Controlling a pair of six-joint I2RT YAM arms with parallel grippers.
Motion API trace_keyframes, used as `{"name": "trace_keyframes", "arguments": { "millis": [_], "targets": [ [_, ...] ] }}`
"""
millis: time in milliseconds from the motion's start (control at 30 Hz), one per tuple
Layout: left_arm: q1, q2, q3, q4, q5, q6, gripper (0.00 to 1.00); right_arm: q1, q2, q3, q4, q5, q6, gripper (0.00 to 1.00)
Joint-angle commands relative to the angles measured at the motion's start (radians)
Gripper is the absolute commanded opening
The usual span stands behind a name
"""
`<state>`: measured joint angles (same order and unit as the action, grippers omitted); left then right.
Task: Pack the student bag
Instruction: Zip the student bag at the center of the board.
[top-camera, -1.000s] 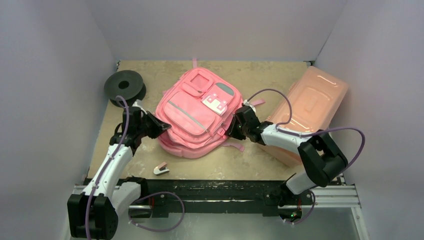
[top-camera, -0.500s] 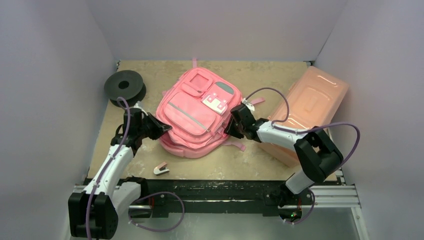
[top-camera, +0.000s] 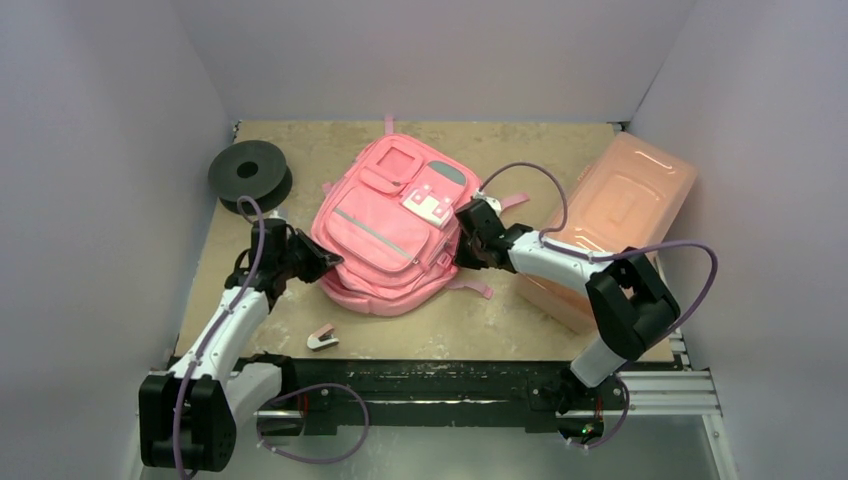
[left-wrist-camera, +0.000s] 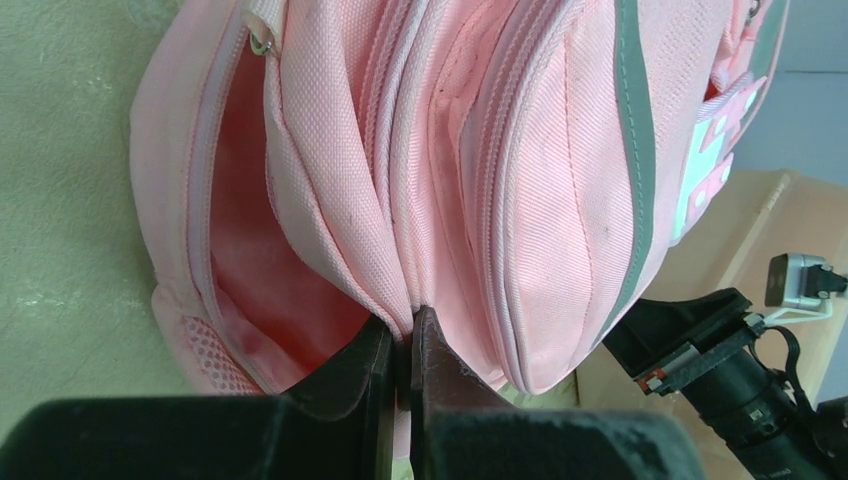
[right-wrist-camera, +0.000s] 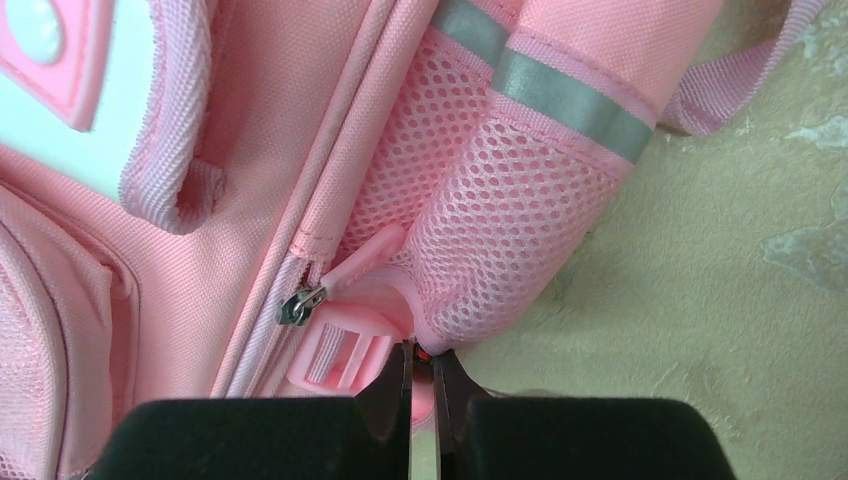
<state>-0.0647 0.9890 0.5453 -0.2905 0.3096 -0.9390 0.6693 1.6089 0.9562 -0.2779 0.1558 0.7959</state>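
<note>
**Bag held at both sides, nothing packed yet**

The student bag (top-camera: 395, 235) lay flat on the counter (top-camera: 480, 320), front pockets up, stretched between the two sets of fingers. The left fingers (left-wrist-camera: 385, 360) were closed tight on a fold of fabric at the seam between two compartments. Just to their left in the left wrist view, one compartment gaped open, and what showed of its pink lining held nothing. The right fingers (right-wrist-camera: 398, 385) were pinched shut on the bag's edge, directly below the mesh side pocket (right-wrist-camera: 490, 200) and beside a pink buckle (right-wrist-camera: 335, 350).

Judged from this, the task was at an early stage. The bag was gripped and partly opened, but no item could be seen inside it. The loose things were all still outside:

- A black spool (top-camera: 248, 172) sat beyond the left fingers, toward the far wall.
- A small pink-and-white object (top-camera: 321, 338) lay behind the left fingers, nearer the arm bases.
- A salmon box (top-camera: 615, 215) stood on the outer side of the right fingers.

Loading and closing the bag both remained.
</note>
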Motion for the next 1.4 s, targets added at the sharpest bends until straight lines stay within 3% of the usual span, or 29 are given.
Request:
{"name": "trace_keyframes", "arguments": {
  "millis": [0,167,300,467,533,767,867,1000,1100,1233,1367],
  "targets": [
    [-0.001,0.036,-0.002,0.048,-0.039,0.048,0.00,-0.003,-0.053,0.049,-0.019,-0.105,-0.117,0.00],
    [0.002,0.058,0.007,0.053,-0.053,0.080,0.00,-0.085,-0.091,-0.035,0.120,-0.343,-0.165,0.00],
    [0.003,0.043,-0.006,0.049,-0.041,0.087,0.00,-0.155,-0.096,-0.117,0.324,-0.609,-0.057,0.00],
    [0.003,0.013,-0.056,0.103,0.037,0.072,0.02,-0.162,-0.074,-0.168,0.466,-0.747,0.082,0.00],
    [0.003,-0.004,-0.065,0.104,0.044,0.072,0.10,-0.182,-0.078,-0.173,0.477,-0.756,0.087,0.00],
    [0.002,-0.110,-0.054,0.025,0.095,0.117,0.57,-0.190,-0.112,-0.133,0.337,-0.722,-0.061,0.00],
    [0.001,-0.224,-0.034,-0.054,0.087,0.147,0.63,-0.189,-0.109,-0.087,0.243,-0.710,-0.188,0.00],
    [-0.015,-0.370,0.004,-0.133,0.103,0.182,0.64,-0.192,-0.098,-0.063,0.216,-0.730,-0.209,0.00],
    [-0.120,-0.398,0.011,-0.090,0.084,0.151,0.64,-0.191,-0.098,-0.079,0.259,-0.760,-0.143,0.00],
    [-0.324,-0.386,0.057,-0.140,-0.174,0.079,0.63,-0.192,-0.106,-0.098,0.297,-0.744,-0.101,0.00],
    [-0.507,-0.314,-0.010,0.088,-0.284,-0.016,0.63,-0.191,-0.110,-0.104,0.308,-0.742,-0.060,0.00]
  ]
}}
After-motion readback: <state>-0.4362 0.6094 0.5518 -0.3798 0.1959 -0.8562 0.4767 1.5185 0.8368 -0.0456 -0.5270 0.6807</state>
